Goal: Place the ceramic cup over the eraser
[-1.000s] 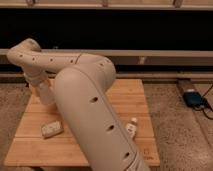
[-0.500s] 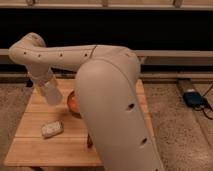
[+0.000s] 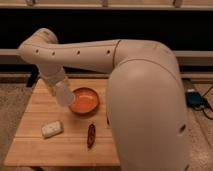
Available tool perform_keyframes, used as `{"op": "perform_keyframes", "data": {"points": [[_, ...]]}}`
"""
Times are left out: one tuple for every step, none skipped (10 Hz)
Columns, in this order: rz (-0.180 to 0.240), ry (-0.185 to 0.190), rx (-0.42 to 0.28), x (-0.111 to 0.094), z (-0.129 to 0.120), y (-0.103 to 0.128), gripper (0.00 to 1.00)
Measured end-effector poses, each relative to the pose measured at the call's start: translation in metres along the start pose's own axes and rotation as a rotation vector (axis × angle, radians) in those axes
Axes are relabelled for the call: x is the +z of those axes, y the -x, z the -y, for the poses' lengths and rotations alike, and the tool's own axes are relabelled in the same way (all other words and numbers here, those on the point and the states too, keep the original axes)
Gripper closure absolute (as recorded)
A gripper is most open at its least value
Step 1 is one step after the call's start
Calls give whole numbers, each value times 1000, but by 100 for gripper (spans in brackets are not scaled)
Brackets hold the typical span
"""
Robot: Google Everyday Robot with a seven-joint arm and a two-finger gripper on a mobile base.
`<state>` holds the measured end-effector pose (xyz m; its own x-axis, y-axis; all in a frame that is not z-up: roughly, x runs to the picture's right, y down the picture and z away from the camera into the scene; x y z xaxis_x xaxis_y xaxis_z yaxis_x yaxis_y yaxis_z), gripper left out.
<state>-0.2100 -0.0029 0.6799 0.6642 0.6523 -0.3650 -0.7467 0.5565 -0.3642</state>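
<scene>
Gripper [image 3: 60, 86] hangs over the wooden desk [image 3: 30, 145], just left of the round orange bowl [image 3: 84, 100]. The pale tapered shape at its tip looks like the small white ceramic cup [image 3: 65, 96], but I cannot tell its grip. The small black eraser is hidden, probably rightward behind the arm.

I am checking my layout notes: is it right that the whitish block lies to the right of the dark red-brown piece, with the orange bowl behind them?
Not quite. In the camera view the whitish block lies to the left of the dark red-brown piece, not the right. The orange bowl is indeed behind them, with the pincer beside its left rim.
</scene>
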Motion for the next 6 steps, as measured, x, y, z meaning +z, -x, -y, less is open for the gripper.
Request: {"op": "perform_keyframes", "data": {"points": [[-2,-5,32,-6,8,-12,100],[-1,-12,65,-12,16,-23,100],[-2,-10,94,-15,21,-35,100],[0,-11,126,-18,29,-47,100],[0,-11,154,-19,36,-60,100],[1,-8,183,-20,44,-74,100]]}}
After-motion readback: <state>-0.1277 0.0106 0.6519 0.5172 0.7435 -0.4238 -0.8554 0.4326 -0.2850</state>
